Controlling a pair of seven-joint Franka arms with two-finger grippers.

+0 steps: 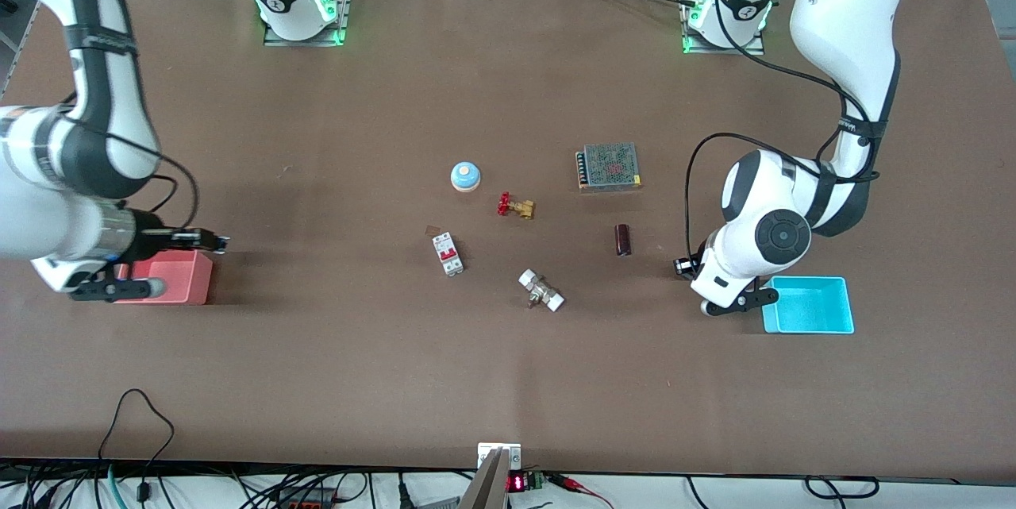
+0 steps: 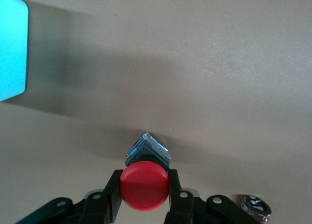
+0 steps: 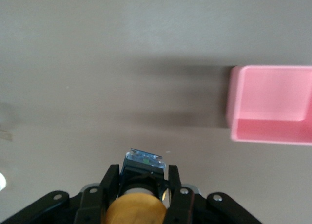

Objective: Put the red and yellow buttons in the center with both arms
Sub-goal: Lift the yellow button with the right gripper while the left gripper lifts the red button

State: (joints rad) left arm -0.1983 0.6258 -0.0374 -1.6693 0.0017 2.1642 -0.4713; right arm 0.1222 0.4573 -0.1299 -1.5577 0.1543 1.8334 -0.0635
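My left gripper [image 2: 144, 173] is shut on the red button [image 2: 144, 189], gripping its round cap with the black body pointing down at the bare brown tabletop [image 2: 204, 78]. In the front view this gripper [image 1: 684, 265] hangs low beside the cyan bin. My right gripper [image 3: 144, 170] is shut on the orange-yellow button [image 3: 134, 210], holding it by its black body above the tabletop. In the front view that gripper [image 1: 213, 241] is just above the pink bin's edge. Neither button shows clearly in the front view.
The pink bin [image 1: 171, 277] stands at the right arm's end, the cyan bin [image 1: 810, 304] at the left arm's end. Mid-table lie a light-blue dome [image 1: 465, 175], a red-handled brass valve [image 1: 514, 206], a mesh-topped box [image 1: 609, 166], a breaker [image 1: 448, 253], a white-ended fitting [image 1: 541, 291] and a dark cylinder [image 1: 623, 240].
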